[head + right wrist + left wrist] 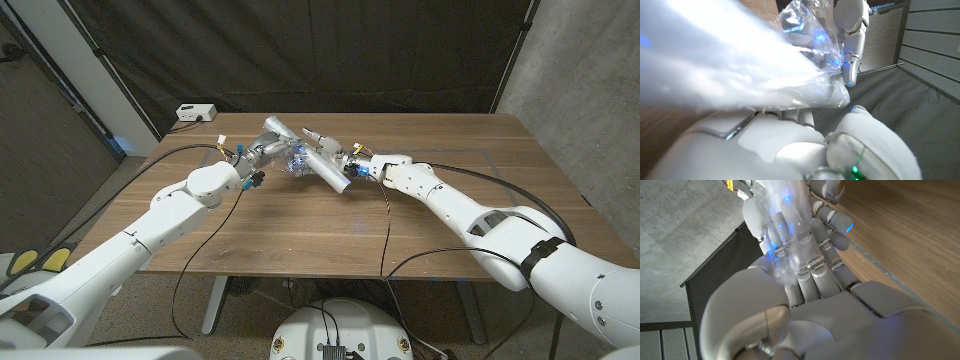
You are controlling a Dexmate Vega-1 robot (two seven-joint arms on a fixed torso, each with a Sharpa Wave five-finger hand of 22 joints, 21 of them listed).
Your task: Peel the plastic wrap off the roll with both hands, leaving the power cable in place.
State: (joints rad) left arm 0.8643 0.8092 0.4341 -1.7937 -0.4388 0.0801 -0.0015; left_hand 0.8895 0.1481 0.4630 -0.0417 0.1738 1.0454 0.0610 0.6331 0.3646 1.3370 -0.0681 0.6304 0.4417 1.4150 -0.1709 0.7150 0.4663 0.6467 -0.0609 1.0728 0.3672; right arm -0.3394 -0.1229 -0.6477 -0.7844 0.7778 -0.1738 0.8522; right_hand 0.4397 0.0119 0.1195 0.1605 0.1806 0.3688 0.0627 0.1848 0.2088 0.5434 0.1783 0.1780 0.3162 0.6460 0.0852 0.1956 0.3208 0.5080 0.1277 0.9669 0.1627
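The roll, a pale silvery tube, hangs slanted above the table's far middle, and my right hand grips it near its middle. In the right wrist view the roll is a large blur over my right hand. Crinkled clear plastic wrap with blue glints stretches from the roll to my left hand, which holds it. The wrap lies bunched across the fingers of my left hand. Across from the wrap stand the left hand's fingers.
A black cable runs over the wooden table from near my right hand to the front edge. Another black cable curves along the left side. A white box sits at the back left corner.
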